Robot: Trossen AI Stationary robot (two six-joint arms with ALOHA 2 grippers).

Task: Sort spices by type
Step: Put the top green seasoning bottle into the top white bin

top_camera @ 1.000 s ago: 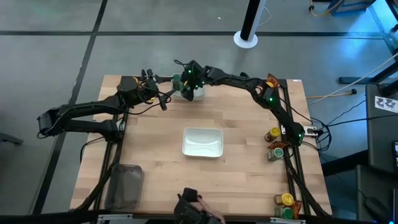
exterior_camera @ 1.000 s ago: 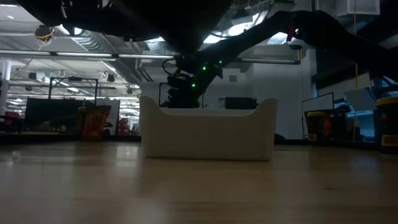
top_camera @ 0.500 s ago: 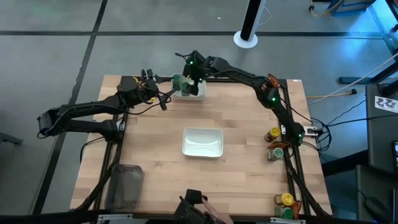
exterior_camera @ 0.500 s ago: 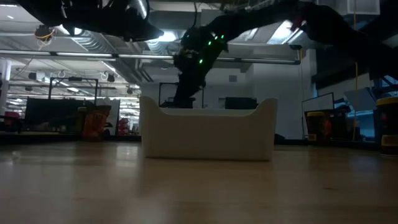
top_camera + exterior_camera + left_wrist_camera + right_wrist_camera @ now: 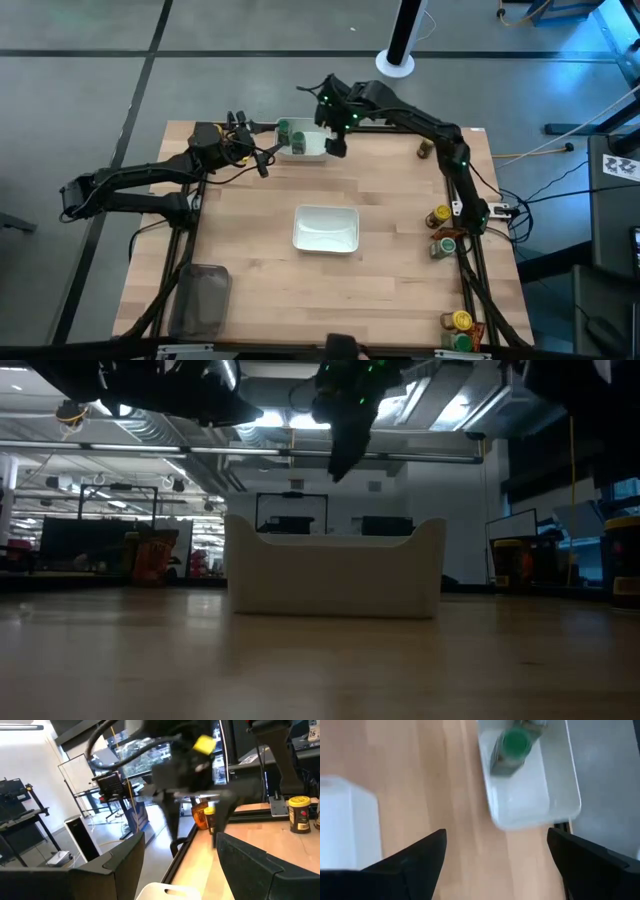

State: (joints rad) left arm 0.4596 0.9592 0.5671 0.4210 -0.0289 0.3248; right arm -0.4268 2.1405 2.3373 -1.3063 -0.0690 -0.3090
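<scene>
1. Hovering at the far left part of the table (image 5: 250, 260), the left gripper (image 5: 262, 152) has its fingers spread and nothing between them. Just to its right stands a white bowl (image 5: 312, 146) at the table's far edge, with two green-capped jars (image 5: 291, 136) standing in the end nearest this gripper.
2. Hanging just beyond the bowl's other end, the right gripper (image 5: 335, 140) is raised above the table, its two dark fingers (image 5: 405, 862) wide apart and gripping nothing. In the right wrist view one green-capped jar (image 5: 512, 747) stands in the bowl (image 5: 540, 805) ahead of the fingertips, apart from them.
3. A second white bowl (image 5: 326, 229) sits at the middle of the table, nearer the front than both grippers and well apart from each; nothing shows inside it. In the low view it (image 5: 335, 567) hides the far bowl, and the right gripper (image 5: 345, 445) hangs dark high above its rim.
4. Far to the right of the right gripper, along the table's right edge, stand a yellow-capped jar (image 5: 439, 215), a green-capped jar (image 5: 446, 245) and, nearer the front, another yellow-capped jar (image 5: 461, 321).
5. A clear grey tray (image 5: 200, 298) lies at the front left, well apart from the left gripper.
6. A second ago the right gripper was down over the far bowl among the jars; since then it has lifted and drawn off to the right, leaving the jars standing in the bowl. The left gripper has not moved.
</scene>
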